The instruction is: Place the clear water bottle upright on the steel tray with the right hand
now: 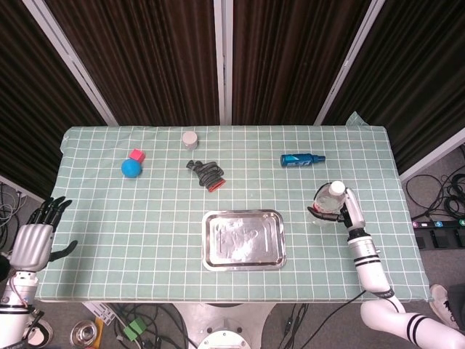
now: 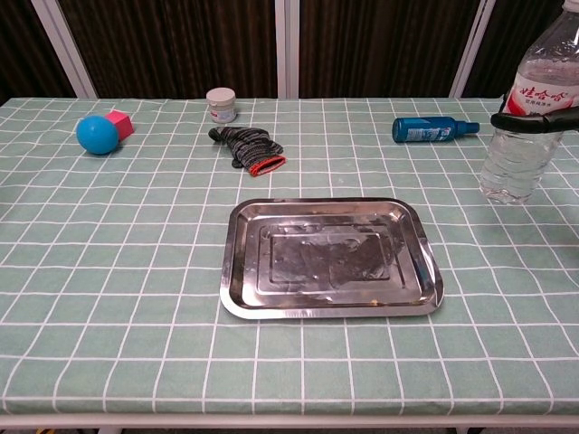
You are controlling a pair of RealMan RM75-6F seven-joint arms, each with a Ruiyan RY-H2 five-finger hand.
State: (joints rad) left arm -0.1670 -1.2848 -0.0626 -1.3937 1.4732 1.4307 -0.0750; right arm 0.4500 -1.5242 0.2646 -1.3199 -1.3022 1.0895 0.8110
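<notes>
The right hand (image 1: 341, 209) held the clear water bottle (image 2: 529, 122) upright near the bench's right edge; a loose grip could drop it short of the steel tray (image 2: 329, 258).

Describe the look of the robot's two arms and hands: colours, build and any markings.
The left hand has a silver-grey metal back and black fingers, on a white forearm with a dark band at the wrist. The right hand looks white on its back, with black fingers that show as a thin dark band in the chest view. Its arm is white, with a ridged silver wrist segment and black rings near the elbow. No cables on the arms or markings can be made out.
</notes>
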